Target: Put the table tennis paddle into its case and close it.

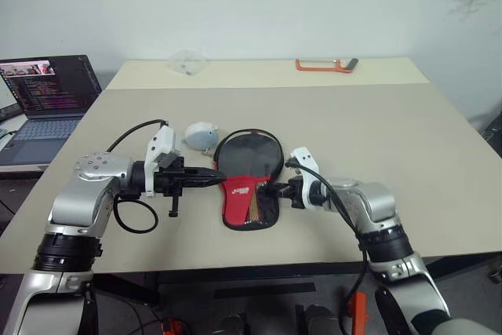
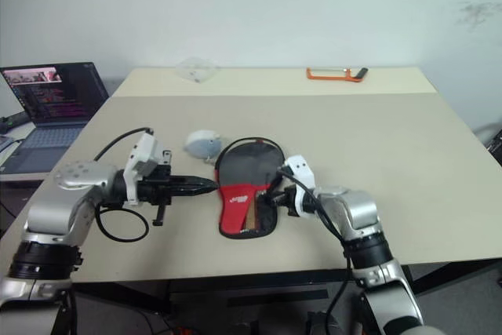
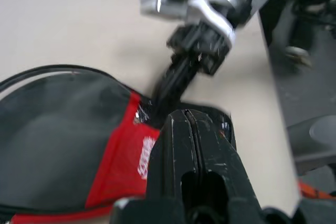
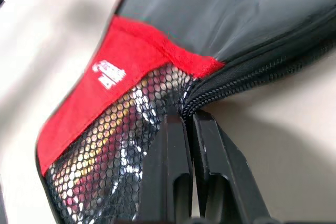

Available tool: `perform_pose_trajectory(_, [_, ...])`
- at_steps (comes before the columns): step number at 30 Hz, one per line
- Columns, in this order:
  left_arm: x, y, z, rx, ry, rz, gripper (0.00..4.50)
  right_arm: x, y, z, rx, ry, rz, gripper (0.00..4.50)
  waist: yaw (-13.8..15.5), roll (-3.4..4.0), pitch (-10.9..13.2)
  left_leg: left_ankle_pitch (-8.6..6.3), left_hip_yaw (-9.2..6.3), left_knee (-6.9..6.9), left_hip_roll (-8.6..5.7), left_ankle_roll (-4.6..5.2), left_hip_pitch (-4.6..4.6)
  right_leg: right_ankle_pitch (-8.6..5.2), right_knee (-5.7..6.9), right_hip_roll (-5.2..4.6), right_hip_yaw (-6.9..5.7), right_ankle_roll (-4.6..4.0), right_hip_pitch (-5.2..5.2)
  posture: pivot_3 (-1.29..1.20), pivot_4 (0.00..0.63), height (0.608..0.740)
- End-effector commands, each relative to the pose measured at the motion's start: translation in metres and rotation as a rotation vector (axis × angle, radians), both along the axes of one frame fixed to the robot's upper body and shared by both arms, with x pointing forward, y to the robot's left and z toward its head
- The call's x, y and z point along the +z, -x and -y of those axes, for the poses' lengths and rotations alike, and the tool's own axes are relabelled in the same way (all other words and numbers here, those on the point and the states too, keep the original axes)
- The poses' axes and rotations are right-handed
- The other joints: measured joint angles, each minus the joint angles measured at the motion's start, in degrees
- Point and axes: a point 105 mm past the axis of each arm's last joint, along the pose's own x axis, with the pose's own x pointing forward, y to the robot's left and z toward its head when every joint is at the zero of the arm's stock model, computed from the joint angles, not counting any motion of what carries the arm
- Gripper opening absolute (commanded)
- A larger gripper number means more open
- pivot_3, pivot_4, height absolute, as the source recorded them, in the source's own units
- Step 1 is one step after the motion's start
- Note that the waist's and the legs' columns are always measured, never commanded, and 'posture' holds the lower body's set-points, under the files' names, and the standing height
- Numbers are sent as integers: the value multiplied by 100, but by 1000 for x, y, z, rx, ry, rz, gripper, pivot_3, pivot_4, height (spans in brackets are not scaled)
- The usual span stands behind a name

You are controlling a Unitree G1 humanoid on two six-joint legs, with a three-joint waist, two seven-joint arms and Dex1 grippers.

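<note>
The case [image 1: 249, 181] lies flat on the worktop [image 1: 376, 139], near its front edge; the paddle's handle [image 4: 100, 166] shows through the red mesh pocket, so the paddle sits inside; the cover looks soft, light and floppy, likely to slide or bunch when tugged, so the zip edge near the pocket seems the place to pinch, with the fabric pinned on the other side; the right hand [image 1: 276, 189] is pressed narrow against the case's zippered edge, apparently nipping it; the left hand [image 1: 213, 180], fingers together and empty, points at the case's opposite edge, just beside it.
</note>
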Motion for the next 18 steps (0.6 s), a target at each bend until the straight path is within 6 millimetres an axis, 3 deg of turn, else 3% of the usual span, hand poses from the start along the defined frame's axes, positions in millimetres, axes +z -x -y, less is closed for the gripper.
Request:
perform_pose_trajectory(1, [11,8,6,-18,-2,22,0,7,11,11,-38,-9,4,22,34,0,0,-1,0,0,0,2,2,0,0,1,-2,0,1,0,150,740])
perform_pose_trajectory(10, [9,16,18,-80,-11,-6,0,9,48,45,-151,-12,-61,22,170,1,1,-5,-1,0,-2,8,2,0,-1,1,-6,0,5,0,150,740])
perform_pose_trajectory(18, [10,11,20,-91,-20,-2,0,8,64,49,-155,-8,-98,22,217,2,1,-5,-2,-1,0,9,8,0,1,2,-9,0,12,0,150,740])
